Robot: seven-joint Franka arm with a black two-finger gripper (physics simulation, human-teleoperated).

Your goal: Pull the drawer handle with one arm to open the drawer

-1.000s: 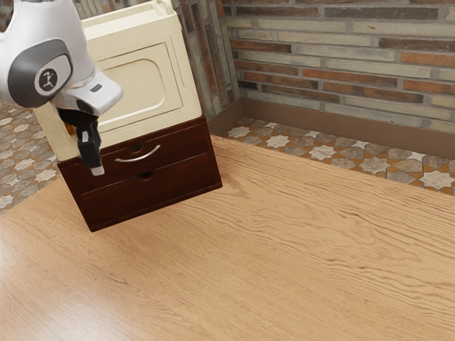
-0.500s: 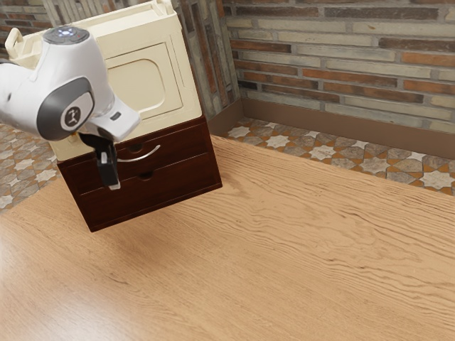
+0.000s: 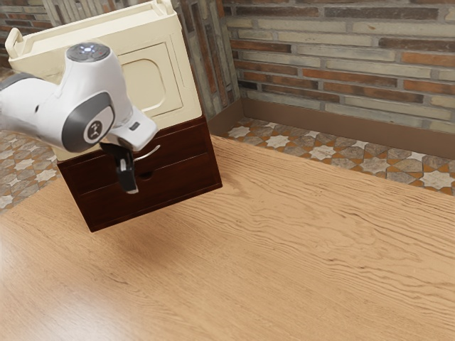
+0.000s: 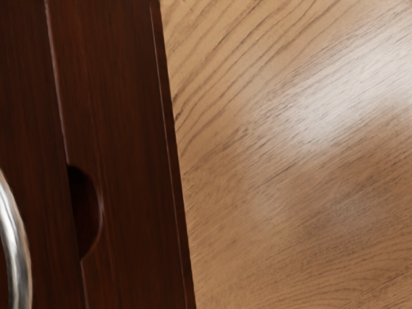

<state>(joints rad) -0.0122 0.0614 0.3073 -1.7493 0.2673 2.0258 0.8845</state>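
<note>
Exterior view: handle (image 3: 151, 153) lies partly behind the fingers (image 3: 129, 181).

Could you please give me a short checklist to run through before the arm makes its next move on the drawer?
1. Gripper near the handle: ok, it hangs in front of the cabinet, beside the handle's visible part.
2. Whole handle in sight: not ok, the gripper hides part of it in the exterior view.
3. Gripper touching the handle: cannot tell.
4. Upper drawer pulled out: not ok, it looks shut.
5. Lower drawer shut: ok.
</note>
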